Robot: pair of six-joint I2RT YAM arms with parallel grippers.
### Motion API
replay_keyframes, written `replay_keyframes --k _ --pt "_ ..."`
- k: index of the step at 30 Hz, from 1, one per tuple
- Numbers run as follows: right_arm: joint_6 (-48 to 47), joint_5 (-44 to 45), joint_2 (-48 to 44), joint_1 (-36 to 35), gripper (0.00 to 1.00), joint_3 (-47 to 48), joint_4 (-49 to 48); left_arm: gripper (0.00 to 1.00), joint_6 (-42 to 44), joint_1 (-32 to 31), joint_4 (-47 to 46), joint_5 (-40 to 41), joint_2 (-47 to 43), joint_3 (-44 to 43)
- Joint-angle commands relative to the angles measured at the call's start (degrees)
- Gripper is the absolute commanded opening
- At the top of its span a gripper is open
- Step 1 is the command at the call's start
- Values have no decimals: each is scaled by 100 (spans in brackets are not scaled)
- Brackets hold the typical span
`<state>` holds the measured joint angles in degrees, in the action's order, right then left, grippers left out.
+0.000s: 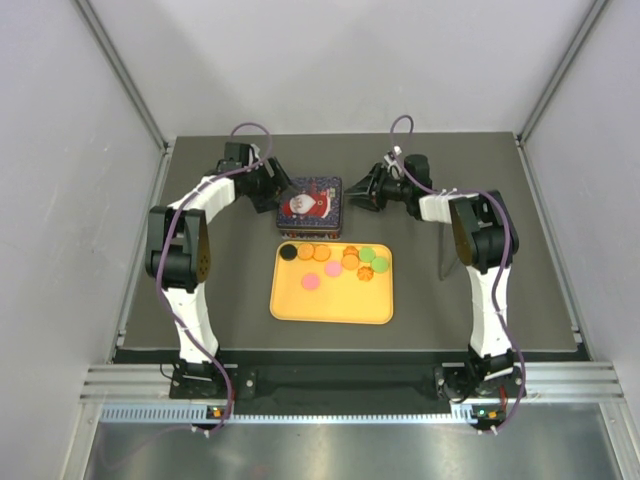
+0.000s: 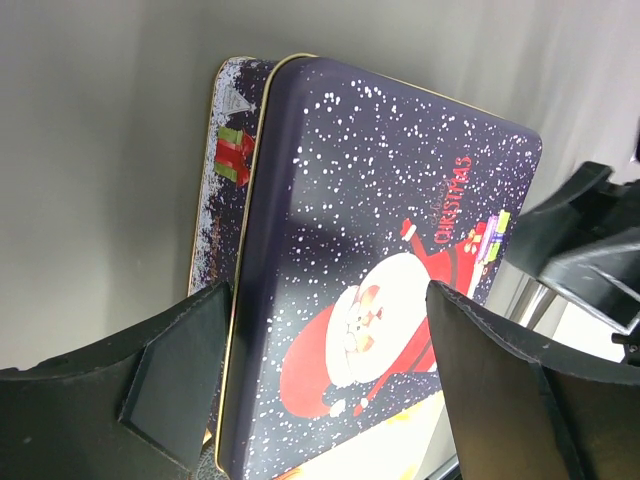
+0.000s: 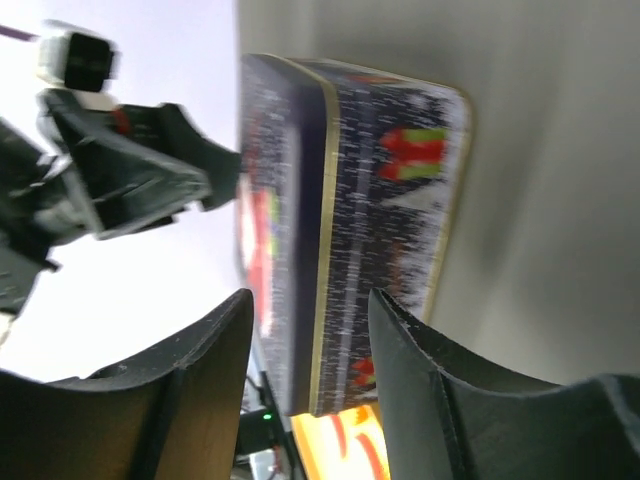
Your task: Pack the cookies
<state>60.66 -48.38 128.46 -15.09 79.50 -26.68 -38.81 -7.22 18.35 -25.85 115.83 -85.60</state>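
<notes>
The cookies [image 1: 333, 266], orange, pink, green and one black disc, lie on a yellow tray [image 1: 300, 305]. Behind the tray stands a dark blue Santa tin [image 1: 311, 205] with its lid on. My left gripper [image 1: 274, 190] is open at the tin's left end. In the left wrist view [image 2: 330, 295] its fingers [image 2: 180, 380] reach over the lid [image 2: 380, 200], one at the lid's edge. My right gripper [image 1: 357, 189] is open at the tin's right end. In the right wrist view [image 3: 310, 297] the tin's side wall [image 3: 390, 200] lies between its jaws, untouched.
The tray's bright edge shows under the tin in the left wrist view [image 2: 400, 440] and the right wrist view [image 3: 340, 450]. Grey walls enclose the dark table [image 1: 200, 300] on three sides. The left gripper shows beyond the tin in the right wrist view [image 3: 130, 180].
</notes>
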Motion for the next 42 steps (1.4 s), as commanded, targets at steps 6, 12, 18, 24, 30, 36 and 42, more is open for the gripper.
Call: replay_keyframes --k 6,12,18,24,30,36,42 --pt "-1012 443 -506 -108 53 250 945 83 136 -95 11 -26 115 -246" --pt "-1083 566 -638 -126 57 162 893 83 145 -121 46 9 133 -282" --pt "-1249 759 -770 -213 61 179 1022 83 180 -139 134 36 150 -360" --pt "-1522 997 -718 -424 62 478 1481 83 277 -148 204 88 168 -404" --pt "-1698 1164 -612 -565 62 671 1780 83 391 -157 283 124 194 -457" --pt "-1882 1349 -507 -662 59 996 2227 83 488 -209 362 185 247 -554" --pt "-2006 1489 -507 -697 54 1102 2439 83 611 -323 520 326 291 -677"
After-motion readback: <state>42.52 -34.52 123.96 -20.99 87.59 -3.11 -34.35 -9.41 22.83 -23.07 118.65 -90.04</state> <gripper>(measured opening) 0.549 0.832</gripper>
